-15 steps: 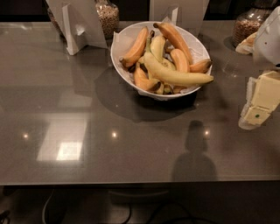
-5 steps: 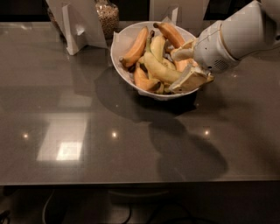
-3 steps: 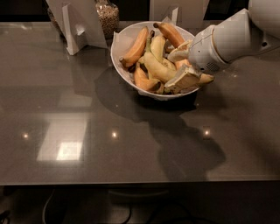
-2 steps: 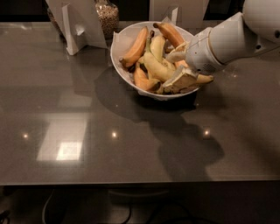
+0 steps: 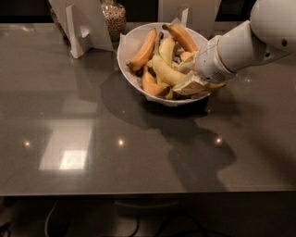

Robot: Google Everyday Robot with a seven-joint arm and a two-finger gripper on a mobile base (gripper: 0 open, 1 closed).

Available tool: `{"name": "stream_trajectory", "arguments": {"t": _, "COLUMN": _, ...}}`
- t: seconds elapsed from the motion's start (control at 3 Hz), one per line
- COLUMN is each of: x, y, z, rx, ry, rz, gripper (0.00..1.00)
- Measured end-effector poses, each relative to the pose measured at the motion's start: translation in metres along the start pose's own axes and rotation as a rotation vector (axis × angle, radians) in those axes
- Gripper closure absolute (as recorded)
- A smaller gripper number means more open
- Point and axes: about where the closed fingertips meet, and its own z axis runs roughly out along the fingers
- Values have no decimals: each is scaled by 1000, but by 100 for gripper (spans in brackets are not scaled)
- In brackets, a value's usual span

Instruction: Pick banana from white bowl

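Note:
The white bowl stands at the back middle of the dark table, lined with white paper. The long pale yellow-green banana lies across its middle, over the shorter orange bananas. My gripper reaches in from the right on a white arm. It is down in the right half of the bowl, at the banana's right part, and hides part of that end of the banana. The banana still lies in the bowl.
A glass jar of grain and a white card stand are behind the bowl at the left. Another white stand is behind the bowl. The grey table stretches toward me, to its front edge.
The arm has come in from the right and dropped into the bowl. Over the last second the gripper has stayed in about the same place, closing on the long banana. The bowl has not moved.

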Motion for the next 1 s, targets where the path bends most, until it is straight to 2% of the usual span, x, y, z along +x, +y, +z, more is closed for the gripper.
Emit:
{"name": "stream_trajectory", "arguments": {"t": 0.33, "x": -5, "y": -2, "z": -6, "rx": -2, "ry": 4, "rz": -11, "gripper": 87}}
{"name": "stream_trajectory", "arguments": {"t": 0.67, "x": -21, "y": -8, "z": -22, "rx": -2, "ry": -3, "rz": -34, "gripper": 100}}
{"name": "stream_trajectory", "arguments": {"t": 1.0, "x": -37, "y": -14, "z": -46, "rx": -10, "ry": 8, "rz": -67, "gripper": 100}}
